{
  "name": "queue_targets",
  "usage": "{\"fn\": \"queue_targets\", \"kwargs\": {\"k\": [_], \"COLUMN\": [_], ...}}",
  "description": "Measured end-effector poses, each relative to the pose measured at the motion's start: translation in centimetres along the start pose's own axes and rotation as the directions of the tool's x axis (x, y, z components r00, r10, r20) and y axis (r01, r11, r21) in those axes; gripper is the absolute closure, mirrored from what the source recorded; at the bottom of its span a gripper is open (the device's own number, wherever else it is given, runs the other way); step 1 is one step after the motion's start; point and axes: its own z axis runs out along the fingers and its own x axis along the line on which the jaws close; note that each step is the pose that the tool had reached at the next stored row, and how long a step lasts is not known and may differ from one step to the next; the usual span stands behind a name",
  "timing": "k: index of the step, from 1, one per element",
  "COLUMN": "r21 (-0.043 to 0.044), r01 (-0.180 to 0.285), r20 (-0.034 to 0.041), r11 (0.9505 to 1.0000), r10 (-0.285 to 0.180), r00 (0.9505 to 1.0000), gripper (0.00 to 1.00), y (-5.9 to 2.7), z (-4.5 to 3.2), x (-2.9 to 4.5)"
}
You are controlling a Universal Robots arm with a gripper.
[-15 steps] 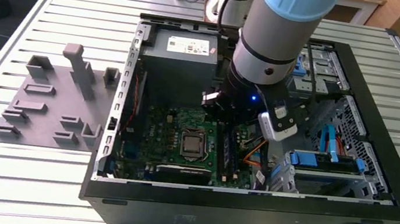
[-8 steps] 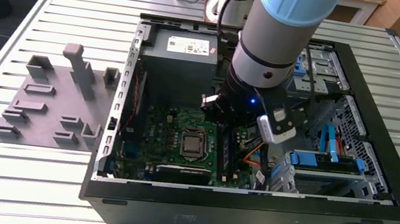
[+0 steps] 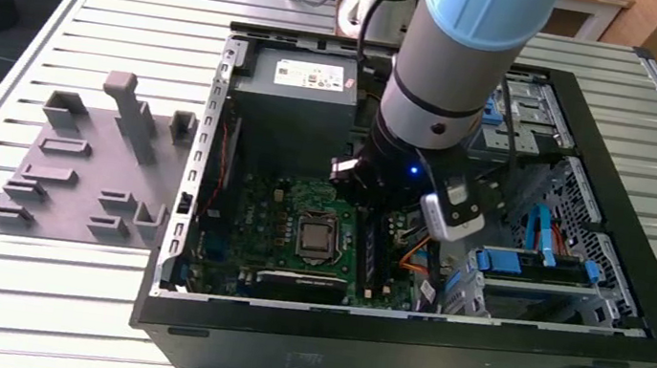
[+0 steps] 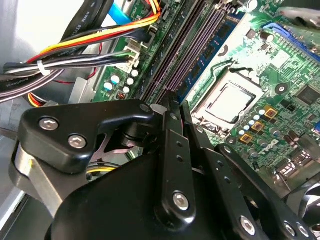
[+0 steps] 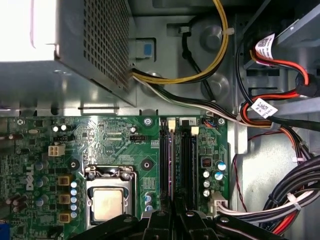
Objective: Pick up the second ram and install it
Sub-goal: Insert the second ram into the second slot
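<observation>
My gripper point(image 4: 172, 102) is shut, its fingertips pressed together low over the long memory slots point(image 5: 184, 160) of the green motherboard point(image 5: 115, 135). A slim stick that looks like the second ram point(image 4: 186, 47) stands on edge in a slot and runs straight out from under the fingertips. I cannot tell whether the fingers pinch it or only rest on it. Another stick with a blue label strip point(image 4: 207, 62) stands seated nearer the processor socket point(image 4: 227, 102). In the first wrist view the gripper point(image 5: 175, 207) sits at the slots' near end. The arm point(image 3: 446, 85) reaches down into the open computer case point(image 3: 619, 312).
A grey fixture block point(image 3: 87, 160) lies on the slatted table point(image 3: 16, 295) at the exterior view's left. Bundled cables point(image 4: 75, 55) and a metal power supply box point(image 5: 95, 50) crowd the slots. Blue drive brackets point(image 3: 524, 265) stand at the exterior view's right.
</observation>
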Motion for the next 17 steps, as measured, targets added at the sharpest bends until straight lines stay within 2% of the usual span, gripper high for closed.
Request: {"fn": "queue_targets", "kwargs": {"k": [17], "r21": [-0.0004], "r01": [-0.01], "r20": [0.0004], "r11": [1.0], "r10": [0.01], "r00": [1.0], "gripper": [0.86], "y": [-0.25], "z": [0.49], "x": [-0.03]}}
